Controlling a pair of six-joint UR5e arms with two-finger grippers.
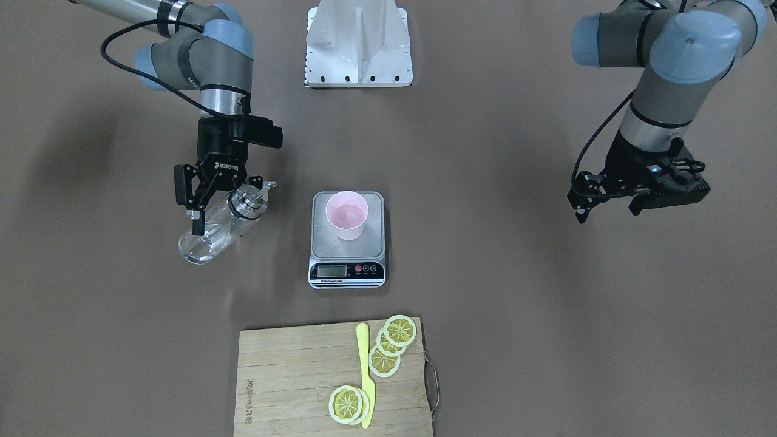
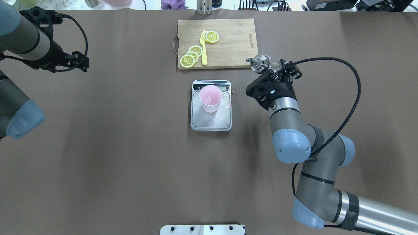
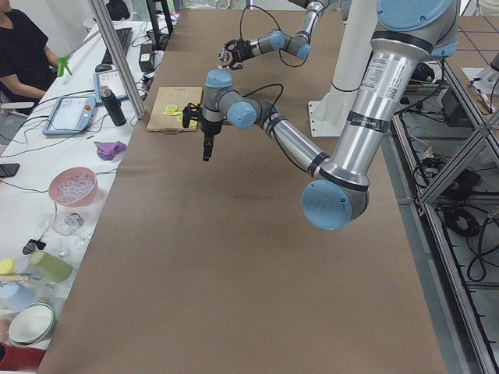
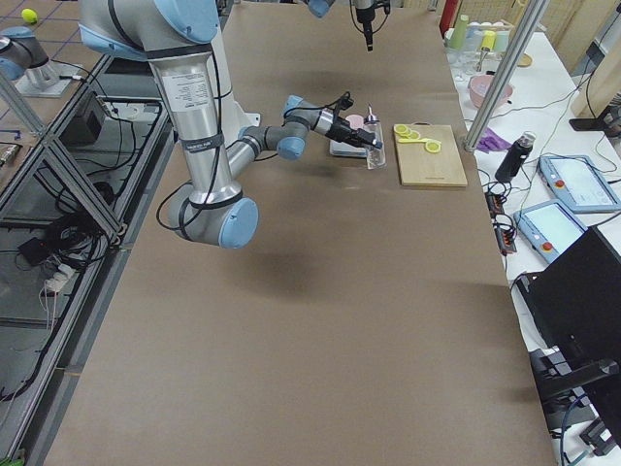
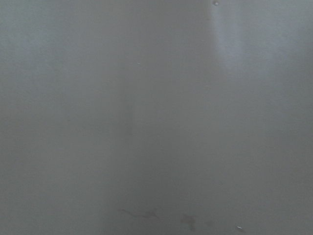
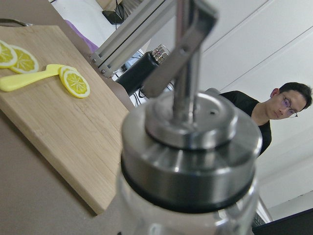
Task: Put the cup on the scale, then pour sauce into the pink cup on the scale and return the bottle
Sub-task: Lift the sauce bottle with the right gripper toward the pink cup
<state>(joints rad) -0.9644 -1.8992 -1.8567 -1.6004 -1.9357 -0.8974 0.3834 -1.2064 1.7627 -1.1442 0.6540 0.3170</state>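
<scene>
The pale pink cup (image 1: pixel 346 213) stands upright on the silver scale (image 1: pixel 347 271) at the table's middle; both also show in the overhead view, cup (image 2: pixel 210 98) on scale (image 2: pixel 211 123). My right gripper (image 1: pixel 220 209) is shut on the clear glass bottle (image 1: pixel 212 237), beside the scale on my right. The bottle is tilted with its silver spout cap (image 2: pixel 259 62) toward the scale. The cap fills the right wrist view (image 6: pixel 190 142). The bottle is held clear of the table. My left gripper (image 1: pixel 607 207) is open and empty, far off on my left (image 2: pixel 81 61).
A wooden cutting board (image 2: pixel 232 42) with lemon slices (image 2: pixel 191 55) and a yellow knife (image 2: pixel 203 49) lies beyond the scale, close to the bottle. The white robot mount (image 1: pixel 358 45) is at my side. An operator (image 6: pixel 281 107) sits past the table's far edge.
</scene>
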